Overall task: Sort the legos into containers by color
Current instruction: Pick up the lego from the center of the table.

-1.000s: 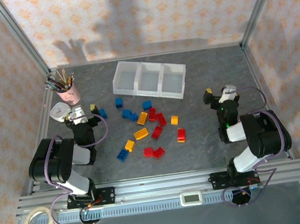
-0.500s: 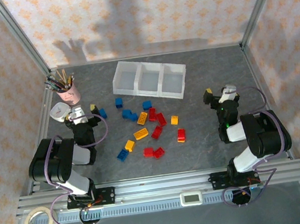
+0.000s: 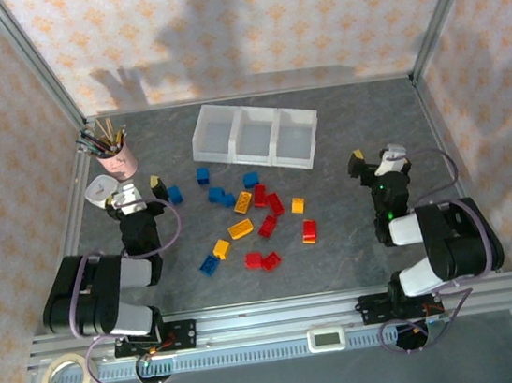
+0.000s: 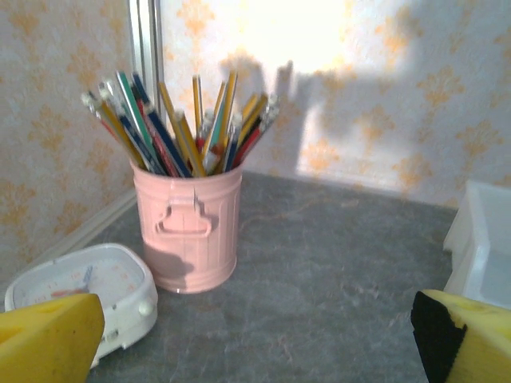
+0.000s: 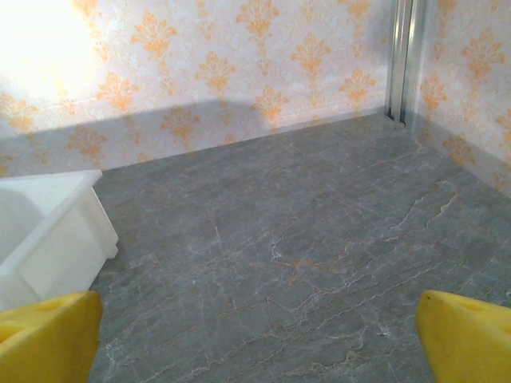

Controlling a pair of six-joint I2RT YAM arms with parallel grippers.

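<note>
Fingers (image 4: 48,339) spread wide on both arms — nothing held.
left gripper (image 3: 135,190) at nine, right gripper (image 3: 375,157) at three, likely parked clear of the legos (image 3: 268,226) scattered mid-table — containers (image 3: 252,157) empty at twelve.

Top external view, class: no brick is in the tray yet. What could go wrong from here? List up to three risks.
1. The pink pencil cup stands just ahead of the open left gripper; a careless swing might topple it.
2. Red and orange legos lie close together mid-table, so one grasp could catch two colours.
3. The containers look identical and unmarked, so colours may get mixed.
</note>
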